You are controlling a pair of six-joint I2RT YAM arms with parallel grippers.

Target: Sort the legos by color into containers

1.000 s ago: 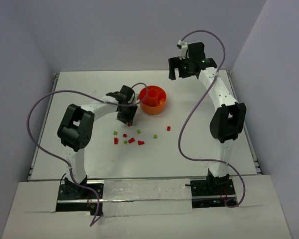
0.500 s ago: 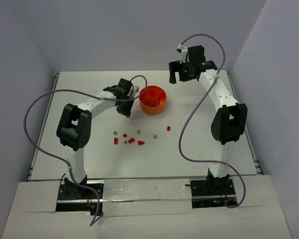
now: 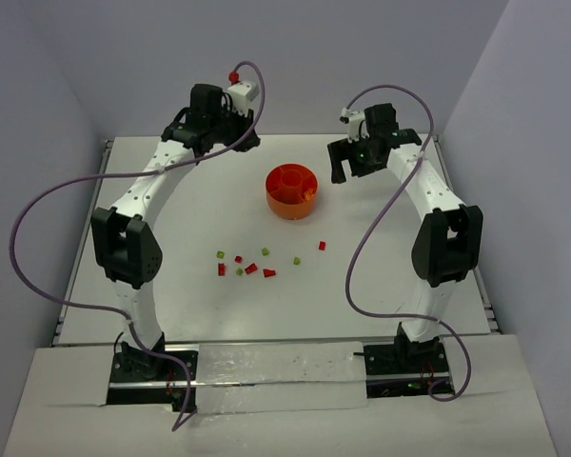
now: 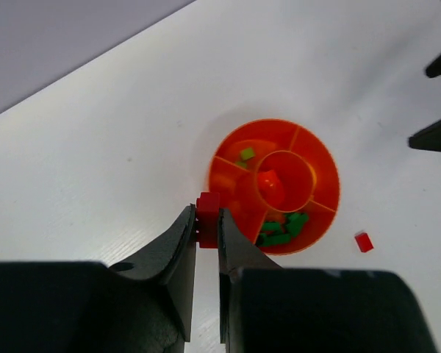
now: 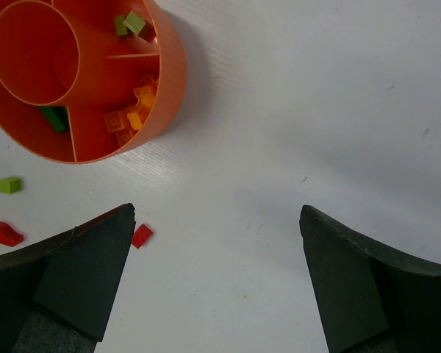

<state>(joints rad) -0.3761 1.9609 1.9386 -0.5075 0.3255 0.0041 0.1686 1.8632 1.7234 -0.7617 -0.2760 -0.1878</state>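
Note:
My left gripper is shut on a small red lego, held high above the table beside the orange bowl. In the top view the left gripper hangs at the back left of the bowl. The bowl's compartments hold dark green legos, light green ones, orange and yellow ones, and a red piece in the central cup. My right gripper is open and empty, right of the bowl. Loose red and green legos lie in front of the bowl.
A single red lego lies apart from the others, near my right gripper's left finger. A light green lego and a red wedge show at the right wrist view's left edge. Purple cables loop over both arms.
My left gripper closed on the red lego at the table beside the bowl, then rose and swung back to the rear left. The right arm shifted slightly toward the bowl, still open.

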